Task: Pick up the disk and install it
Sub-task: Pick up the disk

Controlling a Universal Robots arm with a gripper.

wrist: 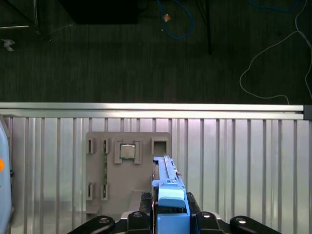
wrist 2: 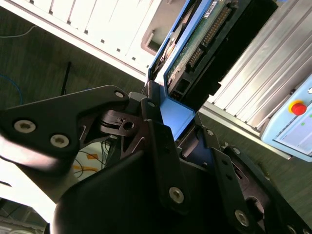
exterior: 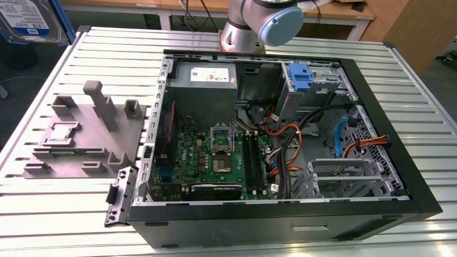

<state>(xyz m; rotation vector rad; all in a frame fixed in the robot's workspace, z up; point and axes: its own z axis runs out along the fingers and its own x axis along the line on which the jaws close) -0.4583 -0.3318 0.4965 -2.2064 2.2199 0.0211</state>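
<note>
While jaws grip tight on blue-framed end of disk (wrist 2: 204, 34), we see it held on edge above table (exterior: 57, 214), over grey fixture block (wrist: 127, 165) near table edge, apart from open computer case (exterior: 286, 225). Edge grip likely keeps faces free.

The table (exterior: 50, 214) is ribbed bare metal with a dull sheen. The disk (wrist: 168, 190) wears smooth, glossy blue plastic. The grey holder (exterior: 78, 139) looks like matt plastic, and the computer case (exterior: 286, 227) is matt black.
</note>
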